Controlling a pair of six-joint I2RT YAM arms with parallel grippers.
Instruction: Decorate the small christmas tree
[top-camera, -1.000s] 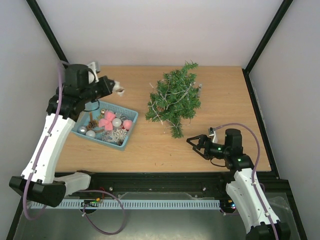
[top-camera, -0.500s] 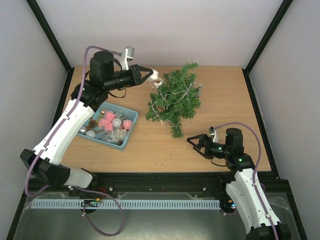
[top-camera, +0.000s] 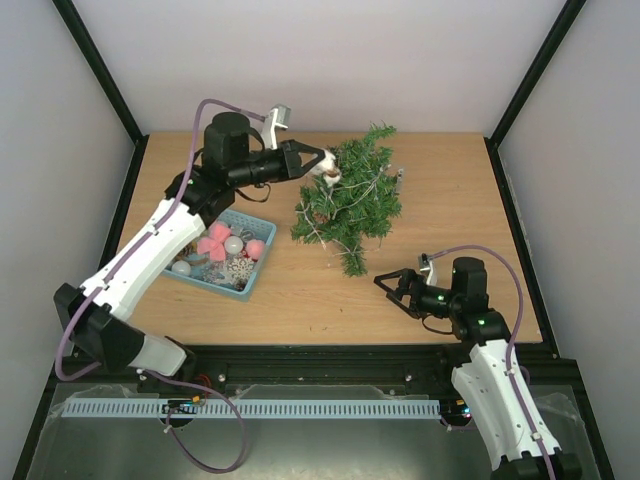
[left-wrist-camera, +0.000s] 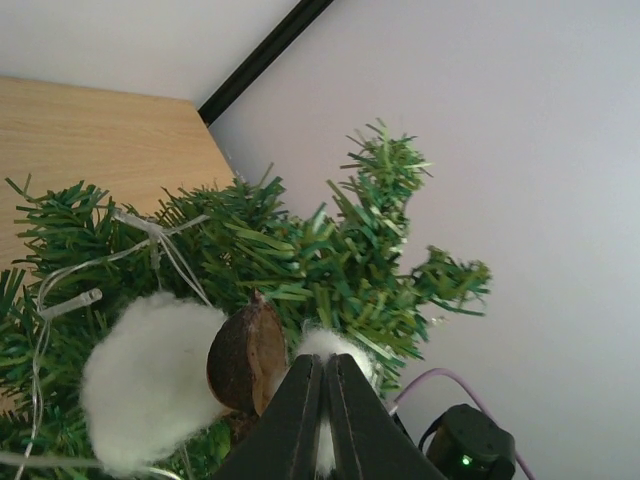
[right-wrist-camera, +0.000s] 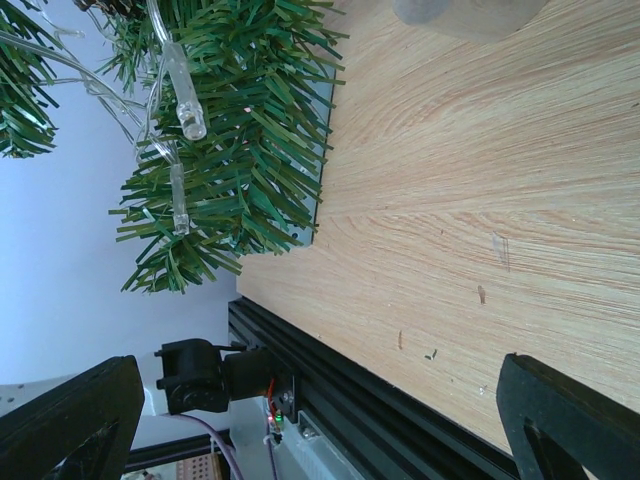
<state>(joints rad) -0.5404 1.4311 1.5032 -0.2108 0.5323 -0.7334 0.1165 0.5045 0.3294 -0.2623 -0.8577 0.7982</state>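
The nearer left hand (top-camera: 322, 164), pinching a fluffy white-and-brown ornament (left-wrist-camera: 245, 360), was right against the small christmas tree's (top-camera: 352, 195) branches. The right hand (top-camera: 393, 290) lay open, apart.

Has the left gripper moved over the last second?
Yes. The left gripper, shut on a fluffy white-and-brown ornament, swung right from beyond the teal plastic basket to the small green christmas tree.
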